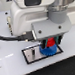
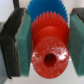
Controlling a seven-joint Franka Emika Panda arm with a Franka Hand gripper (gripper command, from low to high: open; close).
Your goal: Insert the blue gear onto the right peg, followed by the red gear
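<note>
My gripper (image 1: pixel 49 43) hangs over the white plate with a black border (image 1: pixel 29 56) and is shut on the red gear (image 1: pixel 48 42). In the wrist view the red gear (image 2: pixel 50 50) fills the space between the two teal finger pads (image 2: pixel 21 42), its centre hole facing the camera. The blue gear (image 2: pixel 45 9) shows just behind it. In the exterior view the blue gear (image 1: pixel 47 51) lies on the plate's right part, directly under the red one. The right peg is hidden by the gears and gripper.
The arm's big white body (image 1: pixel 36 13) fills the upper part of the exterior view. A black cable (image 1: pixel 10 35) runs along the exterior view's left. The plate lies on a white table (image 1: pixel 13 67).
</note>
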